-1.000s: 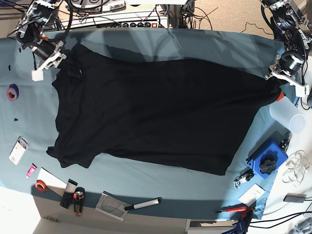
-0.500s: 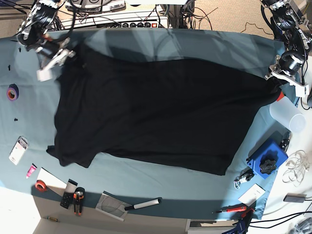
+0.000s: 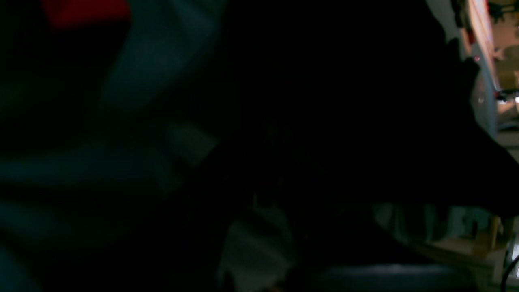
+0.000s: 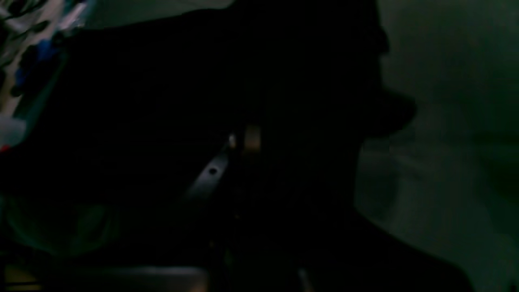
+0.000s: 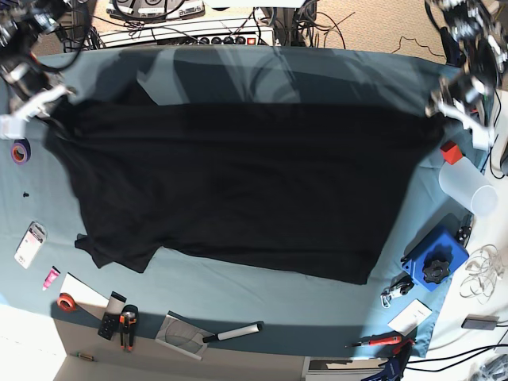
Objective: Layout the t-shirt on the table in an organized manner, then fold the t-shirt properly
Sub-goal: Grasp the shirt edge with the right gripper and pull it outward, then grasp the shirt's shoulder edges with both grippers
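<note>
The black t-shirt (image 5: 238,182) lies spread wide over the teal table (image 5: 262,302), print hidden. Its far edge is pulled taut in a straight line between my two grippers. My right gripper (image 5: 41,105), at the base view's left, is shut on the shirt's far left corner. My left gripper (image 5: 441,109), at the base view's right, is shut on the far right corner. Both wrist views are dark and mostly filled with black cloth (image 3: 332,121) (image 4: 194,81), with teal table beside it (image 3: 154,56) (image 4: 446,129). A metal finger (image 4: 211,172) shows faintly against the cloth.
A purple tape roll (image 5: 21,150) lies by the right gripper. A red block (image 5: 451,152), a clear cup (image 5: 467,188) and a blue box with a black knob (image 5: 435,258) stand near the left gripper. Small tools, a marker (image 5: 232,333) and orange tape (image 5: 67,302) line the near edge.
My right gripper has moved toward the base view's left with the shirt corner, stretching the far edge straight. My left gripper has shifted slightly back, still holding its corner.
</note>
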### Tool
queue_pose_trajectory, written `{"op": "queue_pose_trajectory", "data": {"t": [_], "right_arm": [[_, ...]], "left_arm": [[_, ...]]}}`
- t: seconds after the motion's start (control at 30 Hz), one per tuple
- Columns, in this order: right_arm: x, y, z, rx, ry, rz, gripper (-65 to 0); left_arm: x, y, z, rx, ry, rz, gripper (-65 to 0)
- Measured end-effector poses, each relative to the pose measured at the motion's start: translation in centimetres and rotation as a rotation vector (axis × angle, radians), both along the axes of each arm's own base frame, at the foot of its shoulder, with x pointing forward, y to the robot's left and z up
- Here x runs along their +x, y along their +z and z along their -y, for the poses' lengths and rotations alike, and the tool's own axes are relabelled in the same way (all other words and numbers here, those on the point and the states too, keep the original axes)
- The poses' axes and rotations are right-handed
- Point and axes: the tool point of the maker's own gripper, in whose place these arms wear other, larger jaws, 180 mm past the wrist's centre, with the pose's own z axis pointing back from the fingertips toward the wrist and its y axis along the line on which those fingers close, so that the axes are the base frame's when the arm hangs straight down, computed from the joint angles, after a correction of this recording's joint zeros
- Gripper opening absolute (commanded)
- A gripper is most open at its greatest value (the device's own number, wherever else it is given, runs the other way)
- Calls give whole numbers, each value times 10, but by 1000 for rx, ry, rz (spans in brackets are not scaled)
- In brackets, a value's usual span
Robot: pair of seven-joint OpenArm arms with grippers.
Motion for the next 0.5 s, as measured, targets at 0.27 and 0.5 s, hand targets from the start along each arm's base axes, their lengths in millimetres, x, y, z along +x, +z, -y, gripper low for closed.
{"op": "queue_pose_trajectory", "data": {"t": [0.27,0.5], "right_arm": [[-20,7,16,6,-63,16,-650],[-24,4,15,5,-60,-1,-650]], "left_arm": [[-37,-8,9,-57,-23,-36,-650],[-26,2,10,-81,-13,14,-650]]}}
